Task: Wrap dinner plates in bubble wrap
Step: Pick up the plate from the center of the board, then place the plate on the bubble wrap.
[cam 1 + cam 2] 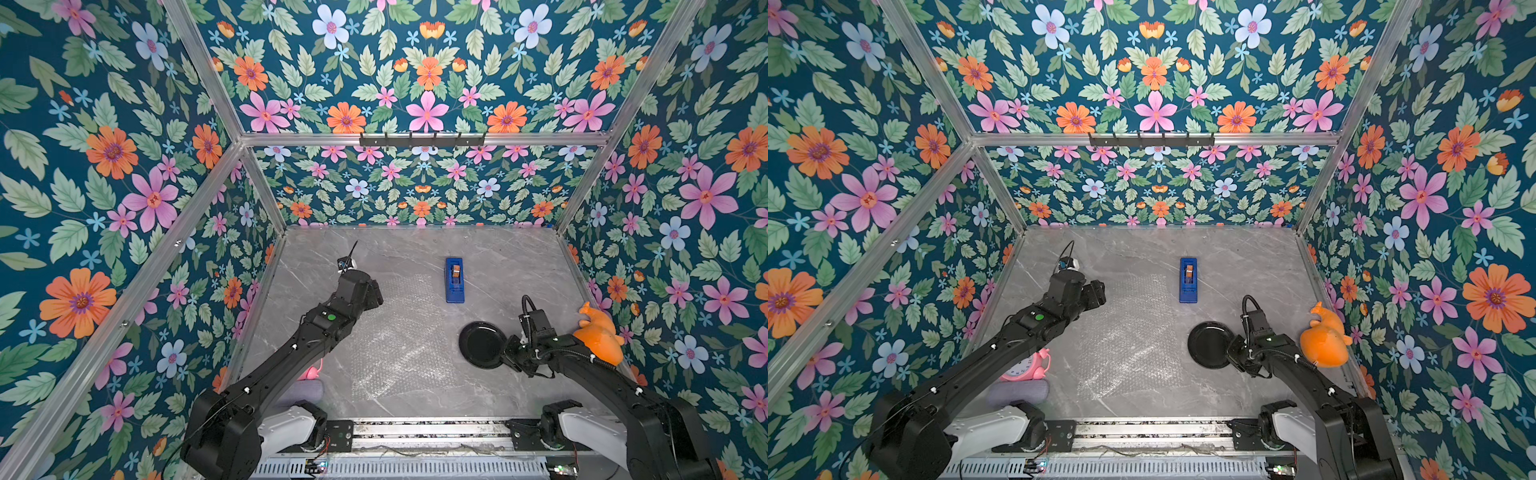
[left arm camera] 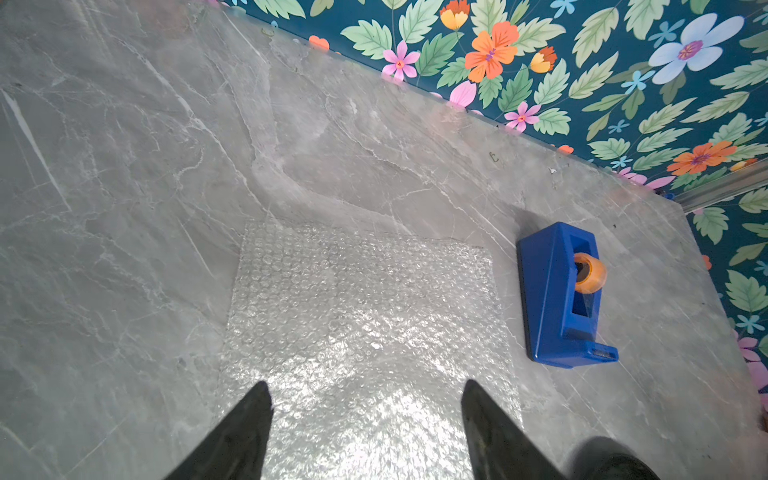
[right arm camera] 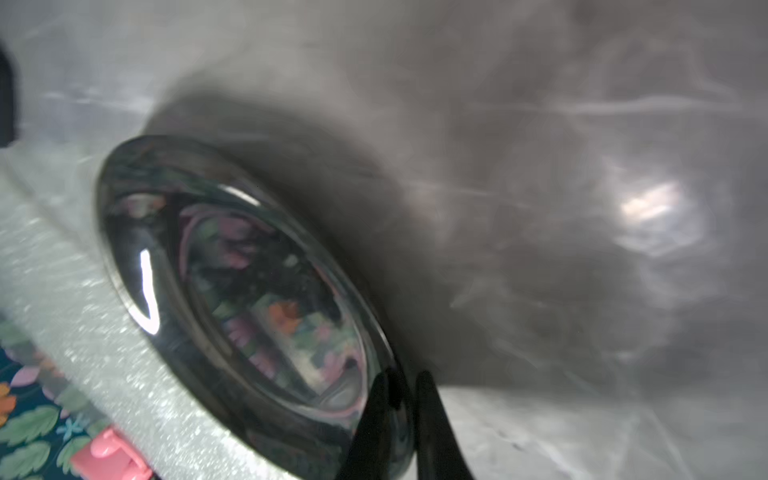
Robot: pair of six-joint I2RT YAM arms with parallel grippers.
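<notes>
Gripping the rim of the round glossy black plate (image 1: pixel 480 345), the right gripper (image 3: pixel 402 378) is clamped shut, just beside the clear dimpled bubble wrap sheet (image 1: pixel 399 345). The left gripper (image 2: pixel 365 384) hovers wide above that sheet. Next, probably: carry the plate onto its centre.

One plate (image 1: pixel 480 345), one bubble wrap sheet (image 1: pixel 399 332), one tape dispenser (image 1: pixel 454 279), one orange toy (image 1: pixel 600 336), one clock (image 1: pixel 1026 368)

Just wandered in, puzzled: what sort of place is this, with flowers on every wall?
Likely a robot test booth, not a home: floral wall panels in an aluminium frame box in a marble-look table, and black robot arms, left and right, are mounted at its edge.
</notes>
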